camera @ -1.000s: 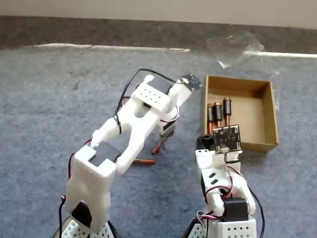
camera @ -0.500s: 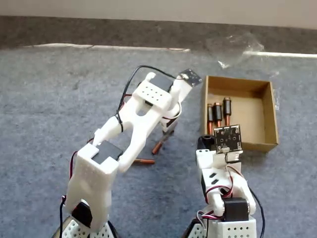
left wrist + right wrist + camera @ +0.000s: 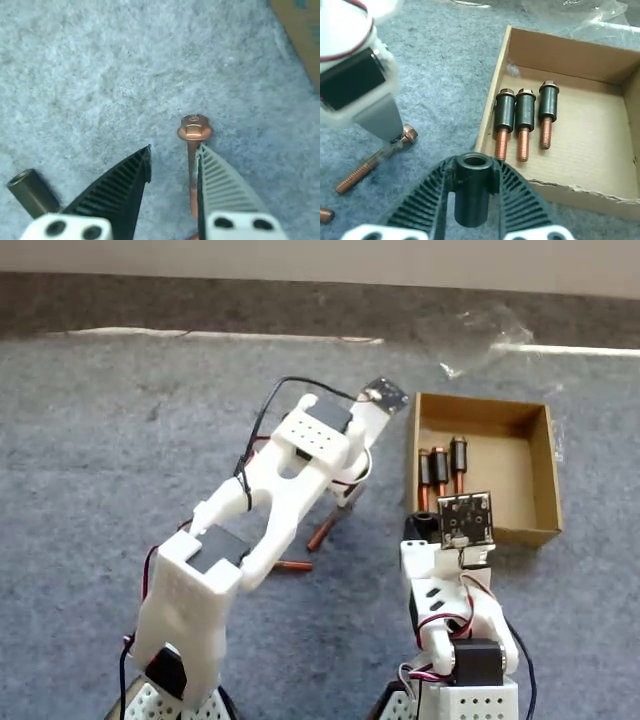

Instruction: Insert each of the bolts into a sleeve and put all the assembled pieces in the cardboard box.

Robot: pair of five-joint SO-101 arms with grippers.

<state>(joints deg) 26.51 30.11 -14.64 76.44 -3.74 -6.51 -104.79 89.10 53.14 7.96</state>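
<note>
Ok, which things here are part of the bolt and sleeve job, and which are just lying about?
Job: cardboard box; three assembled pieces inside it; sleeve held in the right claw; bolt inside the open left claw; loose bolt and loose sleeve on the carpet.
Lying about: clear plastic bag beyond the box.

My surface (image 3: 90, 440) is grey, rough, felt-like cloth; the bolt (image 3: 194, 131) is shiny coppery metal; the sleeve (image 3: 471, 190) is dark, matt metal; the cardboard box (image 3: 560, 47) is brown, matt paperboard; my left tool (image 3: 173, 150) is ribbed, matt black plastic.
</note>
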